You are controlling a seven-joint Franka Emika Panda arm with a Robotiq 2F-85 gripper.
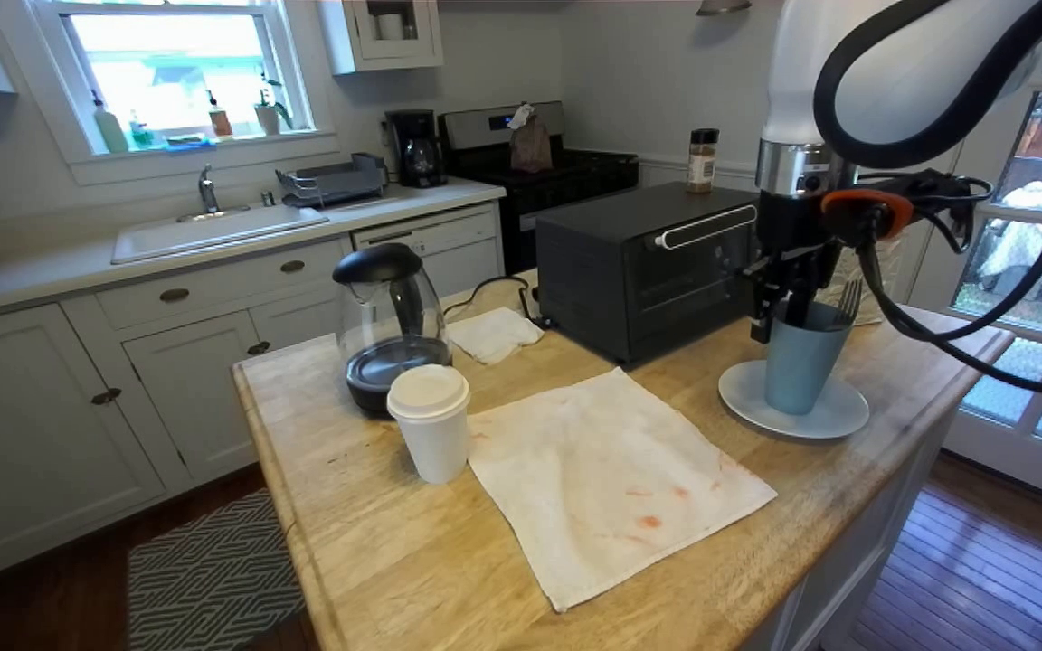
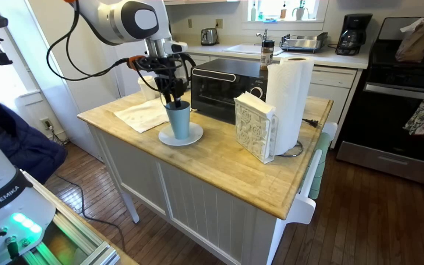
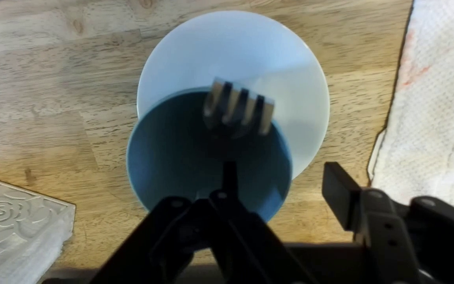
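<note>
In an exterior view, a black Robotiq gripper (image 1: 779, 318) hangs at the mouth of a blue tumbler (image 1: 803, 369) on a white plate (image 1: 838, 419), a metal fork (image 1: 849, 303) leaning inside the tumbler, tines up. In an exterior view, tumbler and plate sit on a butcher-block island (image 2: 226, 162) near a toaster oven (image 2: 212, 90), a little apart from a rose-patterned napkin holder (image 2: 252, 129). In the wrist view, the fingers (image 3: 340, 197) are apart astride the rim, one inside the tumbler, one outside.

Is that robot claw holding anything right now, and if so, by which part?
Nothing is held: the black gripper stands open, one finger inside the tapered blue cup, the other outside, its wall ungripped between them.
</note>
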